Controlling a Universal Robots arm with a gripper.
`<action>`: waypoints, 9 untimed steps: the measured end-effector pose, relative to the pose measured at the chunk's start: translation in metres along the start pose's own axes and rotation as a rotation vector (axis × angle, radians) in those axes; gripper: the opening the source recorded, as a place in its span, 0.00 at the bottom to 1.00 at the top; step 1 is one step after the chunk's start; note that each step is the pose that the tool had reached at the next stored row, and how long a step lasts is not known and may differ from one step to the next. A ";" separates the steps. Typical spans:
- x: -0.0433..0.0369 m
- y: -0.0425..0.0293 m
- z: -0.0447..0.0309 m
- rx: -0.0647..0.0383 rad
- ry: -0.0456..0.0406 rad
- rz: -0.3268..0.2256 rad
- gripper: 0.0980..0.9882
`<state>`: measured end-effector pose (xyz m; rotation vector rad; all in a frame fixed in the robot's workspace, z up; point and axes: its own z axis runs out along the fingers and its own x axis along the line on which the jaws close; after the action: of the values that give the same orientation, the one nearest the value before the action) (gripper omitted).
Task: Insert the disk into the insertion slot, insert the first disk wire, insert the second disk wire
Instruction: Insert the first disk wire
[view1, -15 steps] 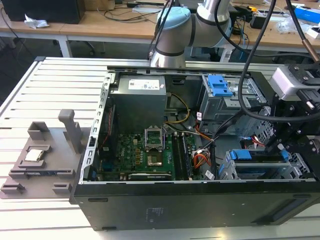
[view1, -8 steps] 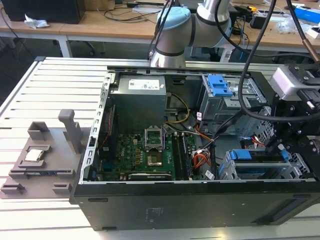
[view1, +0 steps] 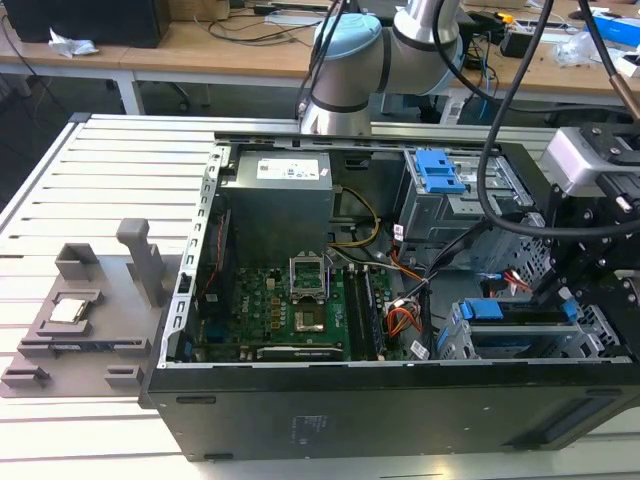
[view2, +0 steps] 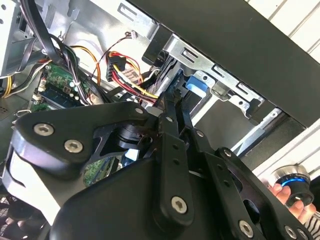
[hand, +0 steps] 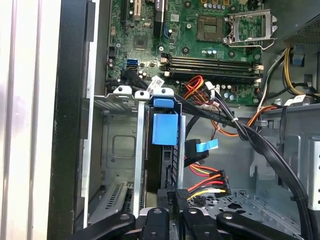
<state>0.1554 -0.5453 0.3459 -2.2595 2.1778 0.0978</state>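
Observation:
The disk (view1: 520, 318) stands on edge inside the insertion slot (view1: 455, 345), the low silver cage at the case's front corner on the exterior view's right. Its blue carrier (hand: 164, 127) shows at the cage's mouth, with the dark disk body (hand: 156, 170) behind it. My gripper (hand: 177, 197) hangs just beside the disk's end, shut on the black connector of a disk wire (hand: 207, 182) with red, orange, yellow and black strands. In the second wrist view the gripper (view2: 172, 100) has its fingertips together beside the blue carrier (view2: 196, 84). A second black connector with a blue tab (hand: 199, 149) hangs loose nearby.
The motherboard (view1: 300, 300), the power supply (view1: 280, 200) and a taller bay with a blue latch (view1: 440, 170) fill the case. Black cable bundles (hand: 250, 135) cross above the cage. A grey fixture (view1: 90, 300) lies on the slatted table. A hand holds a blue-ringed knob (view2: 292, 187).

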 end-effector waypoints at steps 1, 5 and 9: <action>0.0001 0.0000 -0.0002 0.000 -0.0002 0.000 0.09; 0.0007 0.0000 0.0006 0.000 -0.0002 0.003 0.09; 0.0008 -0.0001 0.0021 0.000 -0.0002 0.008 0.09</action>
<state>0.1554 -0.5461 0.3438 -2.2504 2.1871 0.0979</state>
